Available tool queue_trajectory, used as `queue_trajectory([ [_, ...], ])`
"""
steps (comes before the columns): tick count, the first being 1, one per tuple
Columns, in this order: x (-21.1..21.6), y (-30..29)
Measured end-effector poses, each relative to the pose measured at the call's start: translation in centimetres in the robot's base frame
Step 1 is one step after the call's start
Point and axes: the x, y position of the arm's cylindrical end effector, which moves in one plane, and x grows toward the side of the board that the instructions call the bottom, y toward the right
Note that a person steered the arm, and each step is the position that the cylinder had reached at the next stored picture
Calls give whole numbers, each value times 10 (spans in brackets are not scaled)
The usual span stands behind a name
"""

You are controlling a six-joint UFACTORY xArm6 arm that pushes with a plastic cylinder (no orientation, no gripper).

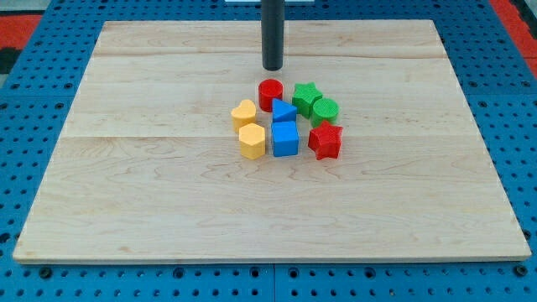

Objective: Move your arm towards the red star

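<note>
The red star [325,140] lies at the right end of a tight cluster of blocks in the middle of the wooden board [168,193]. My tip [273,68] stands above the cluster toward the view's top, just above the red cylinder [270,91] with a small gap. The red star is below and to the right of the tip, with the red cylinder, blue triangle [284,110] and green blocks between them.
Cluster blocks: a green star [307,97], a green cylinder [325,110], a blue cube [285,139], a yellow heart [244,113] and a yellow hexagon [251,141]. The board lies on a blue perforated table [25,168].
</note>
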Motion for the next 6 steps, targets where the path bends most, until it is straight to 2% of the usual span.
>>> queue_trajectory([
  [1,0,0],
  [2,-2,33],
  [3,0,100],
  [4,61,109],
  [6,128,129],
])
